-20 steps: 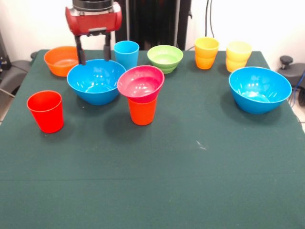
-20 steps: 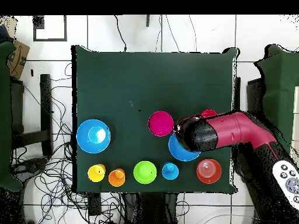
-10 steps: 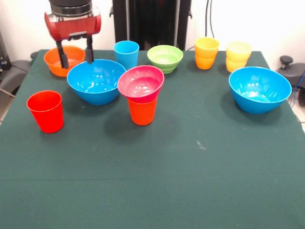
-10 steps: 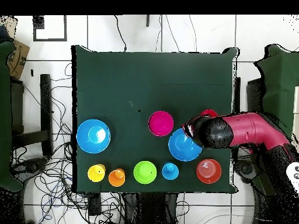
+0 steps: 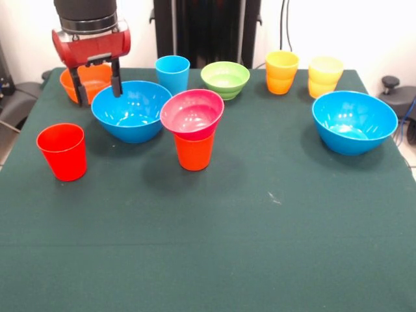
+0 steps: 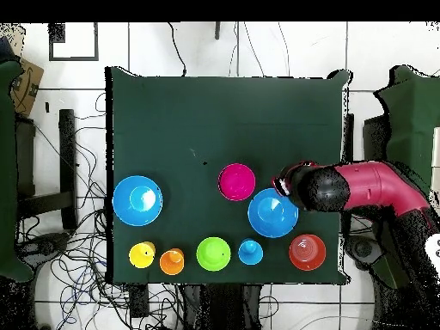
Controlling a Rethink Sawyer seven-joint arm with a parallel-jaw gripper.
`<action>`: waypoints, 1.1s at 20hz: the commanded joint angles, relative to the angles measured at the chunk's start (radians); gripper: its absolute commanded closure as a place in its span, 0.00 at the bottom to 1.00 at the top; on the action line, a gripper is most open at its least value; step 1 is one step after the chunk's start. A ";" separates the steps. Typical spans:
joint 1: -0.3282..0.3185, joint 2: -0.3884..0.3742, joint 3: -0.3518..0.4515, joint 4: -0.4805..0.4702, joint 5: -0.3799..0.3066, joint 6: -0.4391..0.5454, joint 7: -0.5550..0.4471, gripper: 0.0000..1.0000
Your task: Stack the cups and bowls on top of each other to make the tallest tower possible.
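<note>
Glossy plastic makes the red cup [image 5: 62,151] light, stiff and slippery; I judge a pinch across its rim holds best. It stands on the green desk [image 5: 214,247] at 6 o'clock from the gripper [image 5: 96,86], well apart, whose fingers hang spread and empty.

2 views, 1 table

Front camera looks obliquely down across the green table [image 5: 260,247]; overhead camera looks straight down from farther off; both share the tabletop.

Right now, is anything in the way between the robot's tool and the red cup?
Nothing visible blocks it. The open tool hangs above the table, and the glossy red plastic cup stands alone on bare green cloth below it.
</note>
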 commanded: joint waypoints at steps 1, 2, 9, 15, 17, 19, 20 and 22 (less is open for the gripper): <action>0.034 0.070 0.019 -0.091 -0.042 0.109 -0.343 0.00; 0.035 0.073 0.018 -0.101 -0.045 0.111 -0.352 0.00; 0.035 0.094 0.012 -0.140 -0.053 0.120 -0.398 0.00; 0.035 0.091 0.012 -0.140 -0.043 0.123 -0.409 0.00; 0.045 0.088 0.010 -0.148 -0.041 0.127 -0.404 0.00; 0.051 0.090 0.007 -0.157 -0.046 0.125 -0.402 0.00; 0.051 0.093 0.006 -0.159 -0.049 0.121 -0.402 0.00; 0.050 0.090 0.004 -0.155 -0.053 0.115 -0.401 0.00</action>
